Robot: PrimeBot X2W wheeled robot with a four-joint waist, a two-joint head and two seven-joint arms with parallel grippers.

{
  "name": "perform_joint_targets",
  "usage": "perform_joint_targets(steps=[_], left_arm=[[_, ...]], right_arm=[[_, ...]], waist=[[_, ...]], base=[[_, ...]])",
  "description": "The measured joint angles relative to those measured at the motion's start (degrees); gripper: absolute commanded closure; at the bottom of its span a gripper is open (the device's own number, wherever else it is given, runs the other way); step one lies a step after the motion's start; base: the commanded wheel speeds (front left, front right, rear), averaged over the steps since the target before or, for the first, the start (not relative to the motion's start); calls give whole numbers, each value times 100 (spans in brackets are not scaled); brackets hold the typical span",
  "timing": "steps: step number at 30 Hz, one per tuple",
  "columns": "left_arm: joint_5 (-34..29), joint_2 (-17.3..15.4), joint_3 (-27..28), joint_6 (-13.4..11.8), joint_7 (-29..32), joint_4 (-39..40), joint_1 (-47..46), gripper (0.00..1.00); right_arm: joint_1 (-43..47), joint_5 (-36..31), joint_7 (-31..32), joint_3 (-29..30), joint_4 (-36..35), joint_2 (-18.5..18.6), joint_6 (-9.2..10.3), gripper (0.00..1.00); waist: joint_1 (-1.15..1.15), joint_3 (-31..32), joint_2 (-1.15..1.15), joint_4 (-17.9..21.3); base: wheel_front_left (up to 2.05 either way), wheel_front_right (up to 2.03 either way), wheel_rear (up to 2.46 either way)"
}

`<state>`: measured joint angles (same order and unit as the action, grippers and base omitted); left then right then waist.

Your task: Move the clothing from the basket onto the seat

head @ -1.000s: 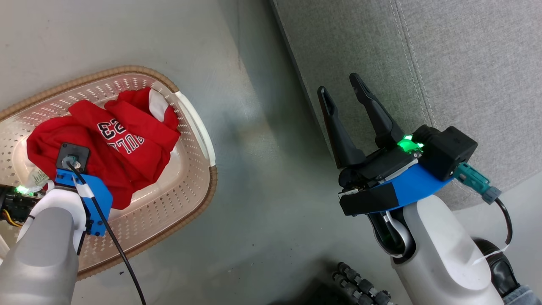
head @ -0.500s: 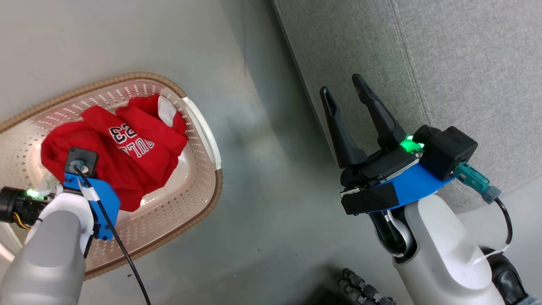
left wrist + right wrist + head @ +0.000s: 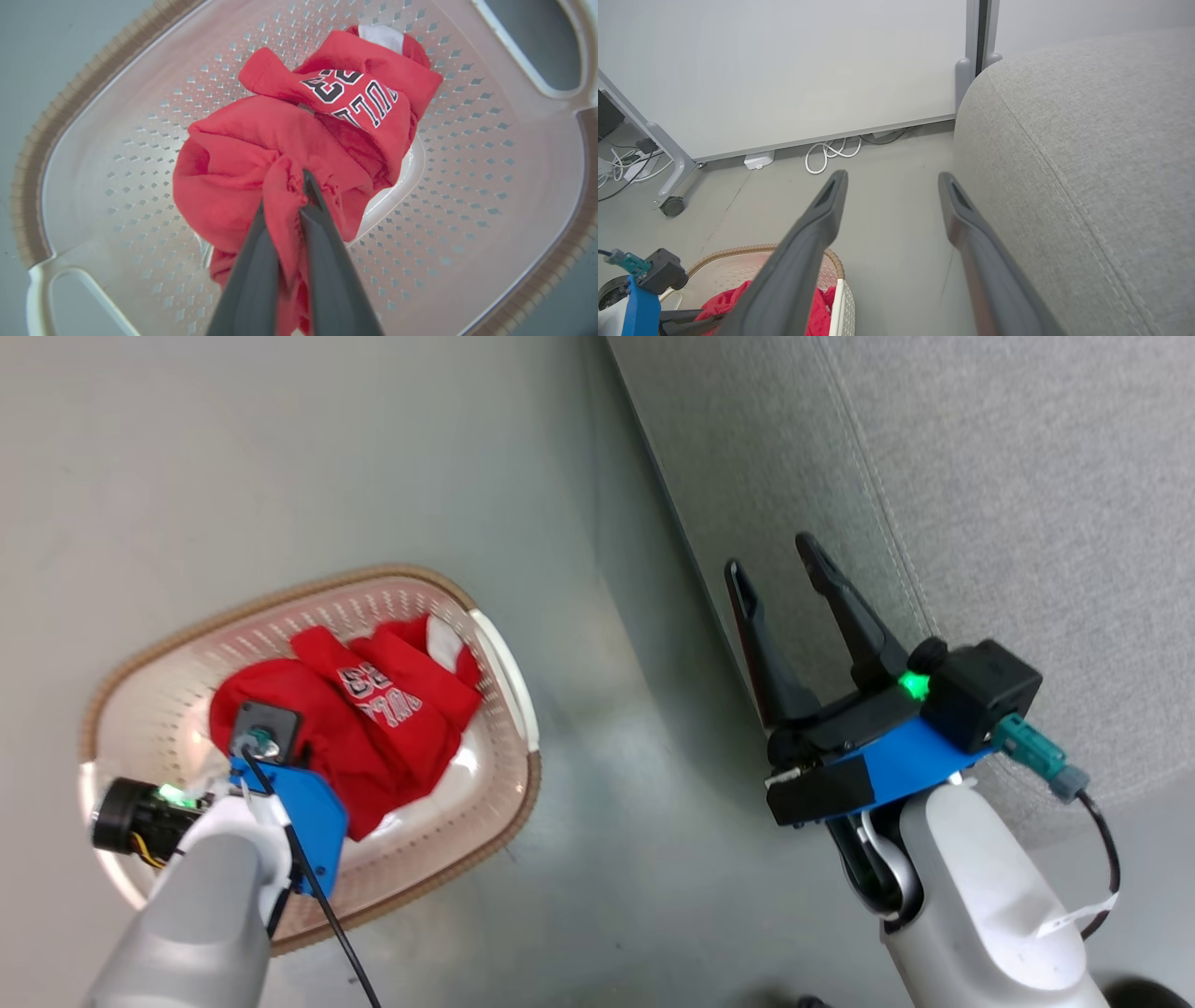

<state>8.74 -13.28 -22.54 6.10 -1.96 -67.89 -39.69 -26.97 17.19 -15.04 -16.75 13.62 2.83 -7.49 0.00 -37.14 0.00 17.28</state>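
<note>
Clothing (image 3: 233, 154) sits in the basket (image 3: 467, 186), none on the seat (image 3: 980, 476) yet. Left gripper (image 3: 292, 196) pinches it, right gripper (image 3: 773, 560) is open.

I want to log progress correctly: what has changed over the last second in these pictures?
Mostly the head camera moved: the whole picture shifted, so the basket looks smaller and further right. The left fingers stay shut on the red clothing, which looks slightly more gathered but is still in the basket. The right fingers stay open beside the sofa.
</note>
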Motion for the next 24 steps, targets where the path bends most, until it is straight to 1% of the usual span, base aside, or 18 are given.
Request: perform_joint_targets(steps=[14,20,24], left_arm=[[378,670,-267,129,-872,-235,321,100],[728,915,-588,131,-1017,-45,453,100],[994,994,-842,132,-1062,208,470,100]], right_arm=[[603,-401,-1,259,392,-3,0,0],[898,-481,0,413,532,-3,0,0],[1112,-515,0,476,591,-2,0,0]], waist=[[-1,1561,0,-605],[-1,2212,0,-894],[-2,2588,0,-1095]], base=[[0,0,0],[0,0,0],[0,0,0]])
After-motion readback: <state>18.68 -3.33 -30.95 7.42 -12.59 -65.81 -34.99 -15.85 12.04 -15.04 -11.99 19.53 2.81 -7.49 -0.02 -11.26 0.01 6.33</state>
